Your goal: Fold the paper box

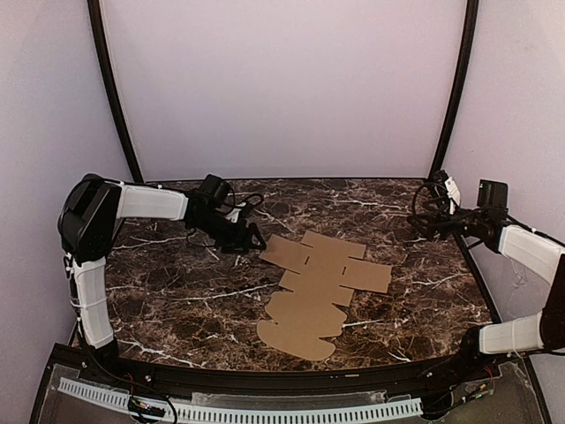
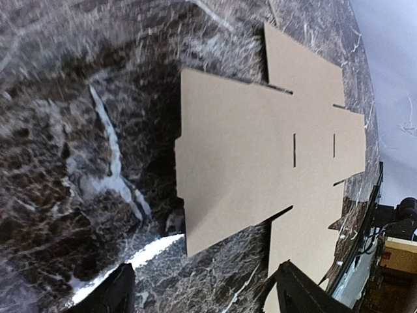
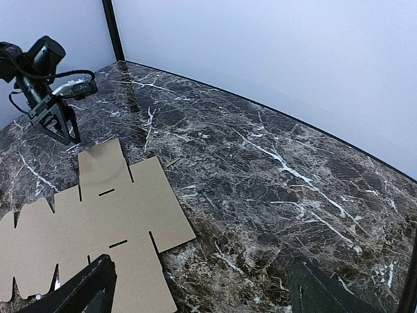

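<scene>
The paper box is a flat brown die-cut cardboard sheet with flaps and rounded tabs, lying on the dark marble table at centre. My left gripper is open and empty, low over the table just left of the sheet's far-left flap. In the left wrist view the sheet lies ahead of my open fingers. My right gripper is open and empty, raised at the far right, away from the sheet. The right wrist view shows the sheet at lower left and the left gripper beyond it.
White walls enclose the table on three sides, with black corner posts. Cables loop around the right wrist. A perforated white strip runs along the near edge.
</scene>
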